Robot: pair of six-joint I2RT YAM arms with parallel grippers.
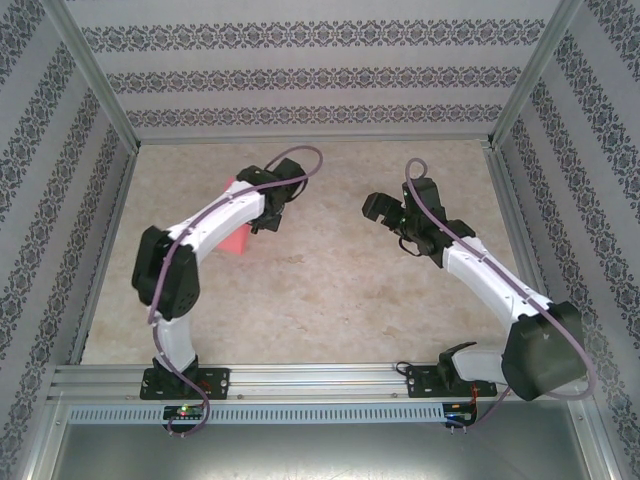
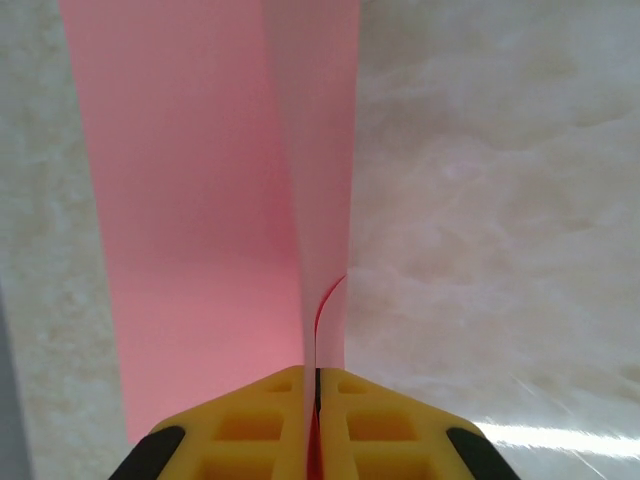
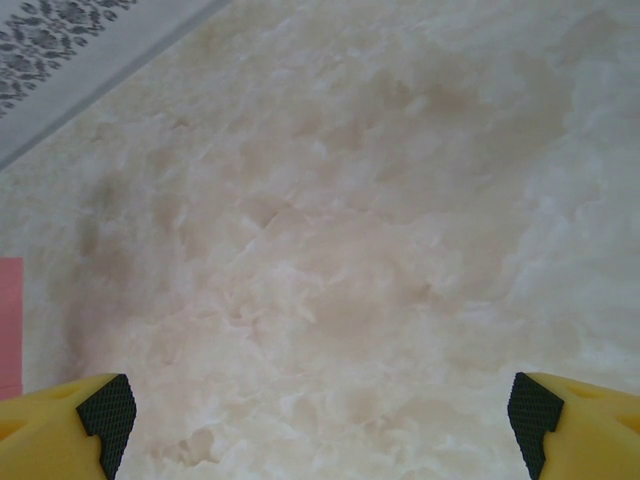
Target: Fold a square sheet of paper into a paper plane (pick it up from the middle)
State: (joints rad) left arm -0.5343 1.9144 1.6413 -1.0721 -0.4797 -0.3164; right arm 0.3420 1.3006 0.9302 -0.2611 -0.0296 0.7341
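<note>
Left fingers (image 2: 250,430) clamp the paper (image 2: 190,200) at its raised middle crease — thin, floppy stuff, best held right there, I'd say — while right fingers (image 3: 60,430) stand wide apart over the desk (image 3: 330,220).

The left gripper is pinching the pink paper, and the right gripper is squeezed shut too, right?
Not quite. The left gripper does pinch the pink paper, but the right gripper is wide open. The right wrist view shows its fingers far apart over the table.

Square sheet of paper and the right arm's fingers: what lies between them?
Bare table between the paper and the right fingers, seen in the top external view.
</note>
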